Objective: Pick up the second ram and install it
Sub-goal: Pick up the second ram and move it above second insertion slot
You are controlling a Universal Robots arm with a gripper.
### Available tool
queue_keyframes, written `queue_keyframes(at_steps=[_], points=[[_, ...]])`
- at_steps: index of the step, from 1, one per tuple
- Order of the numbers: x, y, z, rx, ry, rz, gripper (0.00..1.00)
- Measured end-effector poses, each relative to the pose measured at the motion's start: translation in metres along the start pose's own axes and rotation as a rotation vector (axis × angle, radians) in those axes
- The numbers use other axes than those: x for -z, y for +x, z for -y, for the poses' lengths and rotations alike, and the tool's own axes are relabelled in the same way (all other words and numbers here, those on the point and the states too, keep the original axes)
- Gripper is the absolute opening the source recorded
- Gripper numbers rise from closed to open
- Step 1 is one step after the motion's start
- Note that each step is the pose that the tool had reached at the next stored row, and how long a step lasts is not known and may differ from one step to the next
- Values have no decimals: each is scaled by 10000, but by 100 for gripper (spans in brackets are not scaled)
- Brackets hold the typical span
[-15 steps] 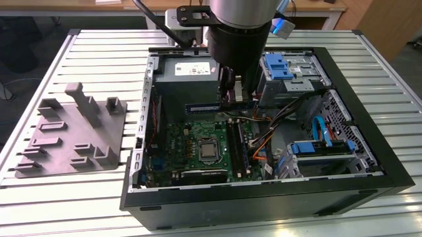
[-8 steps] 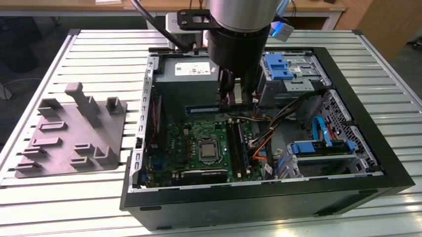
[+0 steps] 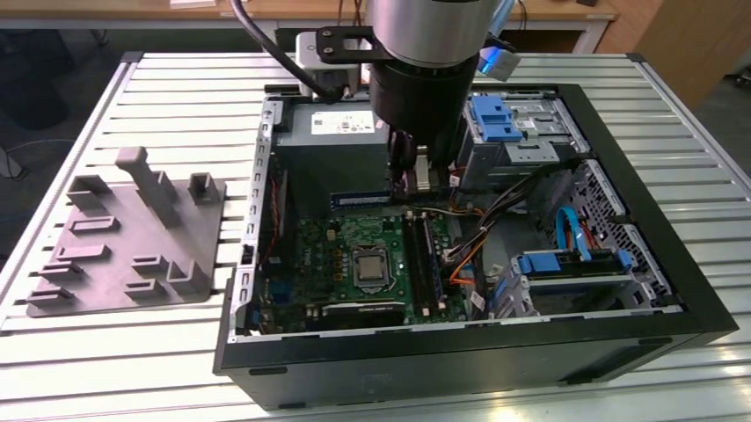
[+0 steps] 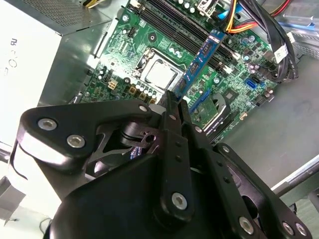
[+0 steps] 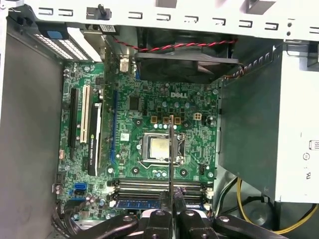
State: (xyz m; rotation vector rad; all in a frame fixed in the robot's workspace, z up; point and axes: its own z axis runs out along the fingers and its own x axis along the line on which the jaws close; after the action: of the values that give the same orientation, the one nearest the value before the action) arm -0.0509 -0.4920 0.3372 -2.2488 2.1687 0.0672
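Blue with black chips, the ram (image 4: 202,62) juts out from the gripper (image 4: 174,99), whose fingers are clamped on it. We see it held above the motherboard (image 4: 119,55) and not touching it. In the second wrist view it runs across the board between the socket (image 4: 160,74) and the slots (image 4: 174,17). In the first wrist view we see only its thin edge, crossing the socket's side. One slot at the motherboard's edge nearest the gripper already holds a seated stick (image 5: 134,204). At the opposite edge of the motherboard sits a fan (image 5: 184,59) with a red and black wire across it. A power supply (image 5: 299,124) stands just beside the motherboard. Around the motherboard is the black case (image 3: 657,264), lying open on a slatted table (image 3: 118,369). Well apart from the motherboard, outside the case on the exterior view's left, a grey tray (image 3: 129,237) lies on the table.
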Motion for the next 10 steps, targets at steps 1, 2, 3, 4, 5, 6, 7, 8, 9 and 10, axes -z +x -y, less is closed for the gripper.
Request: queue_keyframes(at_steps=[1,2,3,4,5,6,7,8,9,10], points=[[-9,1,0,0,0,0,14],[-16,2,0,0,0,0,14],[-23,3,1,0,0,0,14],[-31,5,1,0,0,0,14],[-43,8,1,0,0,0,14],[-57,9,1,0,0,0,14],[-74,11,6,2,0,0,14],[-92,12,9,2,0,0,14],[-109,12,14,-1,0,1,14],[-123,13,22,-18,0,1,14]])
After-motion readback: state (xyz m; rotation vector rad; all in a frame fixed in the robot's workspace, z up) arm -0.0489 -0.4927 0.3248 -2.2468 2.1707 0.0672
